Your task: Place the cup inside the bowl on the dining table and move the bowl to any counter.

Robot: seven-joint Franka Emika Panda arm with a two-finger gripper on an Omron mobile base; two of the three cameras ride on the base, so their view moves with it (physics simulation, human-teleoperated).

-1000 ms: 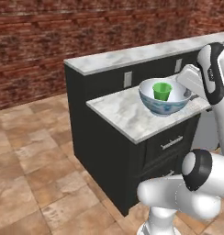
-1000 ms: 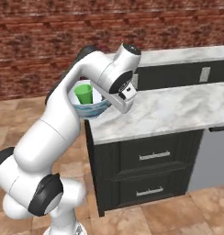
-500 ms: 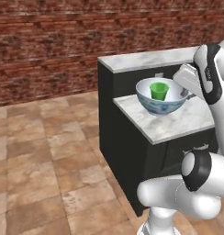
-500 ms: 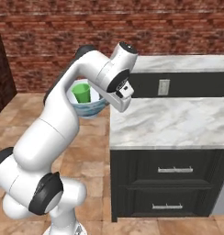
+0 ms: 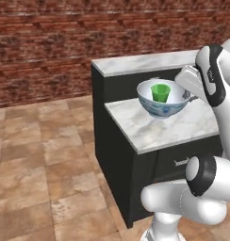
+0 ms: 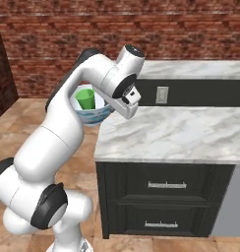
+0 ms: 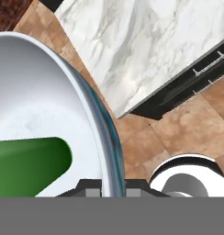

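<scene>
counter [image 6: 191,133]: top bare, free | backsplash [image 6: 200,92]: blocks rear

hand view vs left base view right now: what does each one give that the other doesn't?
Hand view: the gripper shut on the bowl's rim, one finger either side, with floor tiles below the bowl.
Left base view: the bowl's blue-patterned outer wall, held beside the counter, and the brick wall behind.
Both: the green cup inside the bowl, the marble top, the drawer fronts.
</scene>
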